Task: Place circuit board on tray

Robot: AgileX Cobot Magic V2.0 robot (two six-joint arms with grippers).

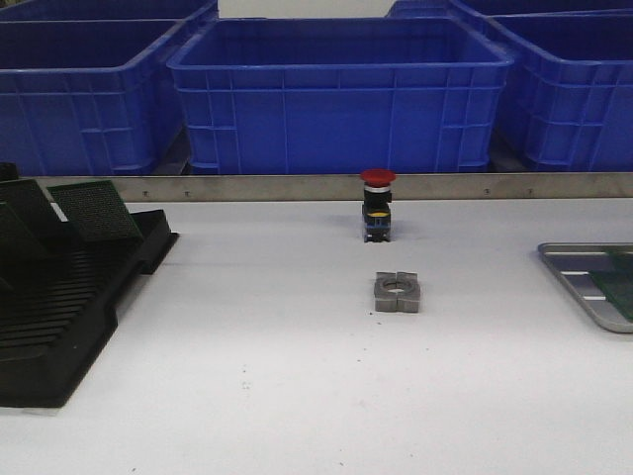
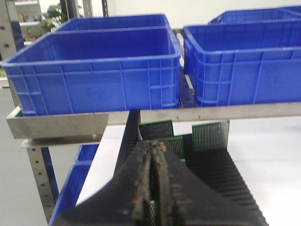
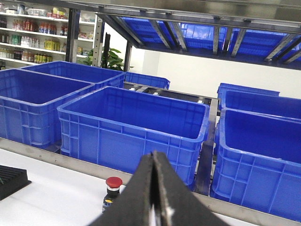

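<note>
The silver-grey tray (image 1: pixel 577 272) lies at the table's right edge, partly cut off, with a green circuit board (image 1: pixel 619 292) lying on it. More green circuit boards (image 1: pixel 94 211) stand in the black slotted rack (image 1: pixel 59 317) at the left. Neither gripper shows in the front view. In the left wrist view my left gripper (image 2: pixel 153 145) is shut, hovering over the rack (image 2: pixel 221 179) just before the standing boards (image 2: pixel 210 135). My right gripper (image 3: pixel 153 154) is shut and empty, raised above the table. The tray is out of its view.
A red push button (image 1: pixel 377 205) stands mid-table at the back, also in the right wrist view (image 3: pixel 112 192). A grey metal block with a hole (image 1: pixel 397 292) lies in front of it. Blue bins (image 1: pixel 336 94) line a metal ledge behind the table.
</note>
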